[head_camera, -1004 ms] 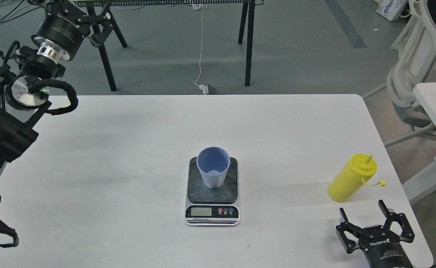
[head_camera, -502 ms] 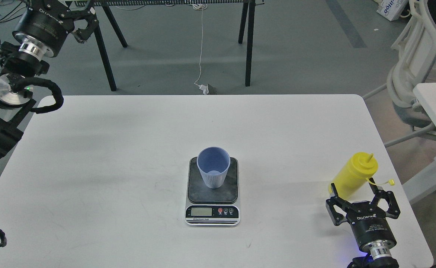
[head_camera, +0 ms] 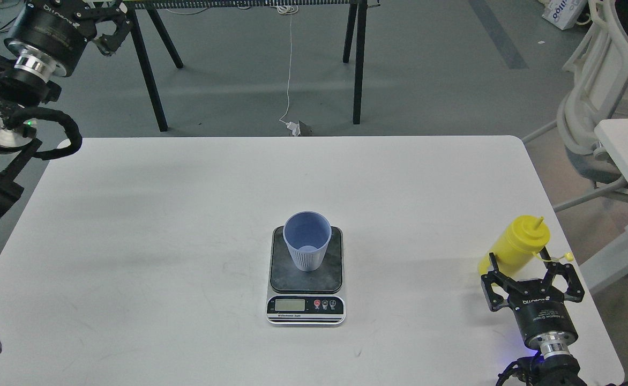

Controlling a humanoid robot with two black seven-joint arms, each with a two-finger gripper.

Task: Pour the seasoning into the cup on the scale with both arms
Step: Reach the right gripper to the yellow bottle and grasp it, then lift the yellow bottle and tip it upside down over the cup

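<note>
Yellow seasoning (head_camera: 516,244) stands far to the right of the scale (head_camera: 306,274) on the white bench (head_camera: 158,241), the right pincer (head_camera: 531,271) spread wide around its bottom, the blue cup (head_camera: 307,240) on the scale, the left pincer (head_camera: 107,27) too cut off to tell.

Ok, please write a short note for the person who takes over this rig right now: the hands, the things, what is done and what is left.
Right hand: open, fingers on both sides of the yellow seasoning bottle's base, no grip yet.
Left hand: raised at the far left, beyond the table's edge; open or shut is unclear.
Blue cup: upright on the scale, looks empty.
Bottle: near the table's right edge, cap off the nozzle, hanging by its tether.
Done: cup placed.
Left: grasp the bottle, carry it over, pour.
</note>
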